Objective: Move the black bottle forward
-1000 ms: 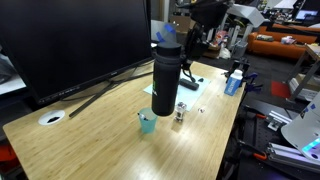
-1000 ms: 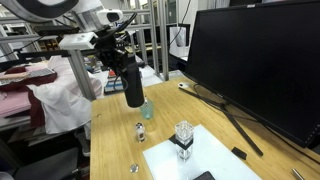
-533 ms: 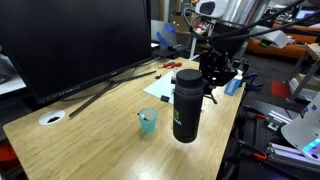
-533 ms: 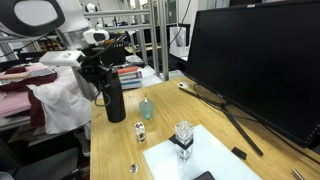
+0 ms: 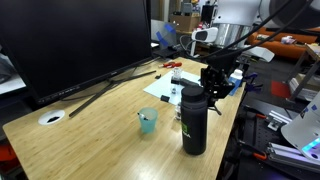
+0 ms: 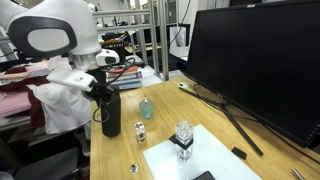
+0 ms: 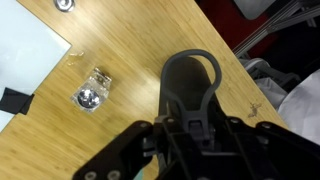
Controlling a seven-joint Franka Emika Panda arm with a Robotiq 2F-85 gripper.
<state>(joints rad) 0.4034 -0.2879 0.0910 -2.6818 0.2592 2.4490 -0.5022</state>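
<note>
While the black bottle [image 5: 194,125] stands upright on the wooden table [image 5: 90,140] close to its near edge in an exterior view, the gripper [image 5: 207,86] hangs at the bottle's top, reaching down from the arm behind it. A small teal cup [image 5: 148,121] sits on the table beside the bottle, apart from it. A white sheet [image 5: 163,90] lies farther back. A large dark monitor [image 5: 70,40] fills the far side of the table, and a white disc [image 5: 52,117] lies in front of it. In an exterior view, the bottle [image 6: 111,115] stands near the table's [image 6: 115,155] edge, with the gripper [image 6: 104,90] at its neck and the white arm curving above. The teal cup [image 6: 146,108] is just beyond the bottle, and a small clear jar [image 6: 140,131] stands near it, not touching. The white sheet [image 6: 190,160] lies nearer the camera, and the monitor [image 6: 260,60] rises behind. In the wrist view, looking straight down, the bottle's [image 7: 190,80] black side and rounded lower end show against the wood of the table [image 7: 130,40], close to the table's edge. The gripper [image 7: 190,120] sits over the bottle with a finger on either side of its upper part. Everything there is black on black, but the fingers press on the bottle. The small clear jar [image 7: 90,96] sits off to one side, beside a corner of the white sheet [image 7: 25,50].
</note>
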